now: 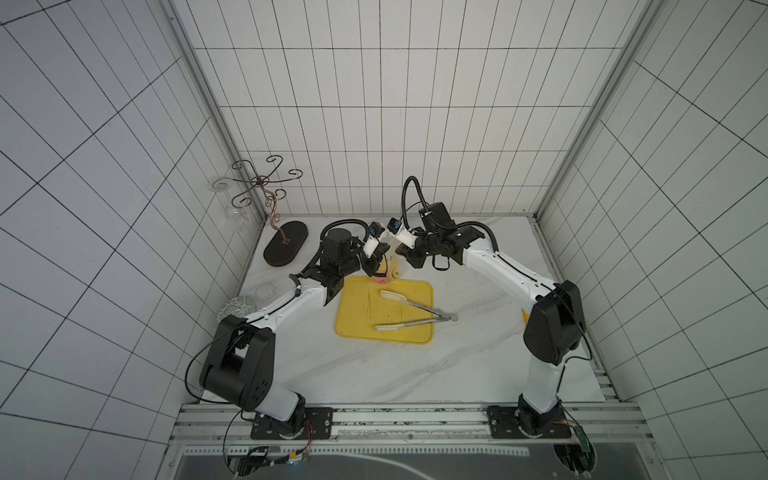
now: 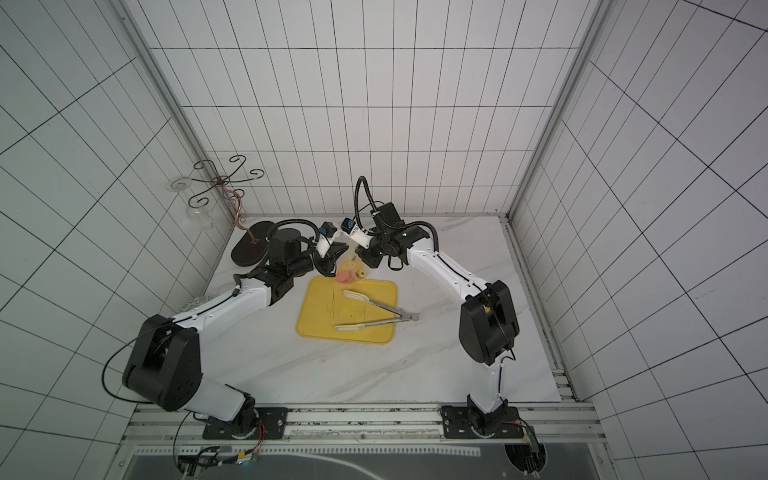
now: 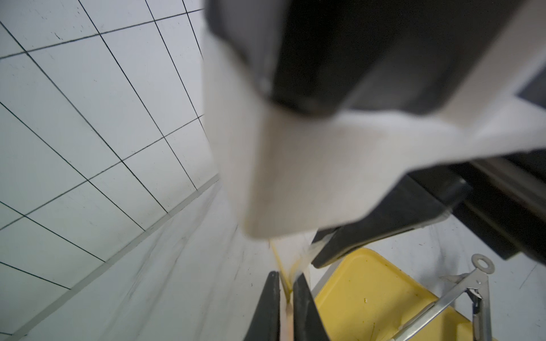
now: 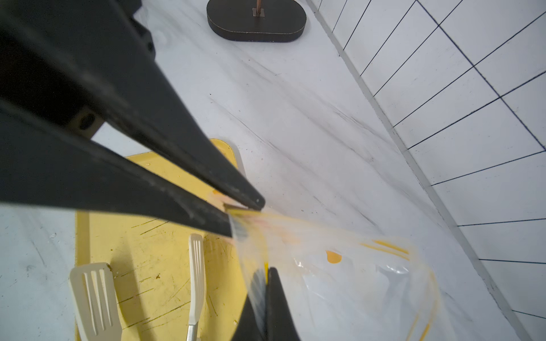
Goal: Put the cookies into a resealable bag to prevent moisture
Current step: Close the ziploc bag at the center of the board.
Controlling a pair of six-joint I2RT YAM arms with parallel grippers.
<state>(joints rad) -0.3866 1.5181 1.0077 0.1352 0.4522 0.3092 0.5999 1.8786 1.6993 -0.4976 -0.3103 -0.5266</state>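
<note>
Pinching the resealable bag [image 4: 339,280] from two sides, both claws are closed on its top edge. The left claw [image 3: 287,304] has a thin fold of clear film and yellow print nipped between its fingers, and the right claw [image 4: 243,217] clamps the strip close beside the left one. Between them the pouch hangs above the far edge of the yellow tray [image 1: 361,324], which rests on the counter [image 1: 457,365].

The cookies [image 2: 346,277] show in both top views as a small pink stack right at that far tray edge, directly under the claws. The pale flower-shaped piece [image 2: 360,274] sits just beside them. Whether they sit inside the bottom of the pouch or lie beneath it I cannot tell. Tongs [image 1: 415,316] lie across the tray, touched by neither arm.

The bag looks feather-light, limp and slick, so it would probably crumple or slip out of a loose pinch. The stiffer zip strip along the mouth seems the best place to hold it, one claw near each end, though the claws are close together now. The discs appear small, rigid and likely brittle, and they would slide easily on the film. Tipping the mouth downward risks spilling them.
</note>
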